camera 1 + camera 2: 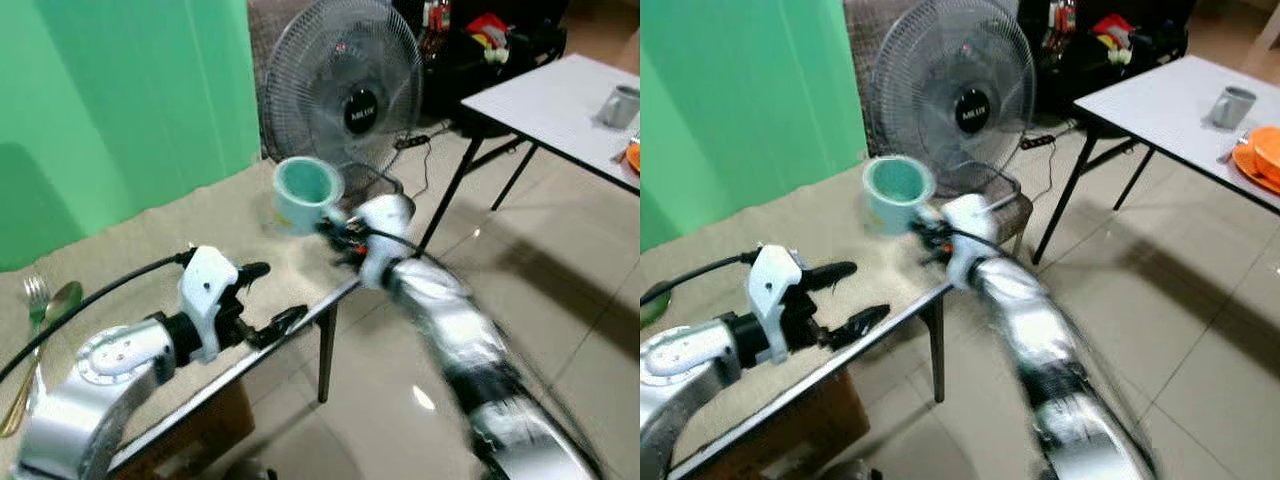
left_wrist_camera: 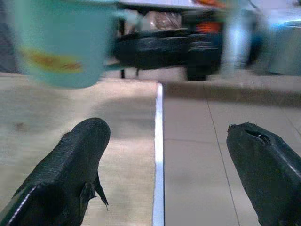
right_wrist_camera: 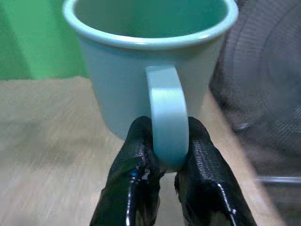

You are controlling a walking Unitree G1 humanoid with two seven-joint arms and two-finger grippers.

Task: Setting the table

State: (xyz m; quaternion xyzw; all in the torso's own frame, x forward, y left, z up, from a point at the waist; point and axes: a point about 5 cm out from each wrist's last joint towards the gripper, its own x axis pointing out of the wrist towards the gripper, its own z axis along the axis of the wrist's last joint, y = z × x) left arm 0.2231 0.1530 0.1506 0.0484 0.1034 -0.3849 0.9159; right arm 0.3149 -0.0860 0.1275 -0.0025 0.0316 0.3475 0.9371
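Big picture first: near table (image 1: 200, 225) w/ a beige woven cover, green wall behind, a floor fan (image 1: 345, 95) past its far edge, and a second, white table (image 1: 1160, 105) well apart w/ a grey cup (image 1: 1234, 105) and orange dishes (image 1: 1262, 155) on it. The right arm is blurred in the head views; the right gripper (image 3: 165, 157) has its two black fingers pinched tight on the handle of the mint mug (image 1: 305, 192), which hangs upright over the cover near the table's far edge, prob. not touching it. The left gripper (image 1: 262, 298) hovers by the table's front edge, fingers spread wide, nothing btwn them. Fork (image 1: 36, 296) and spoon (image 1: 62, 300) lie together at the robot's far left of the cover. Handling, as a guess: mug looks like rigid enamel or ceramic, empty, so light-ish but smooth and chip-prone; handle is the sensible hold, tho a pinch low on the loop may let it swing or slip, so set down gently. Views differ: the right wrist view shows the finger contact on the handle, which the head views smear; the left wrist view shows a yellow-orange print on the mug's side and the table's metal edge strip; the head views alone give the cutlery.
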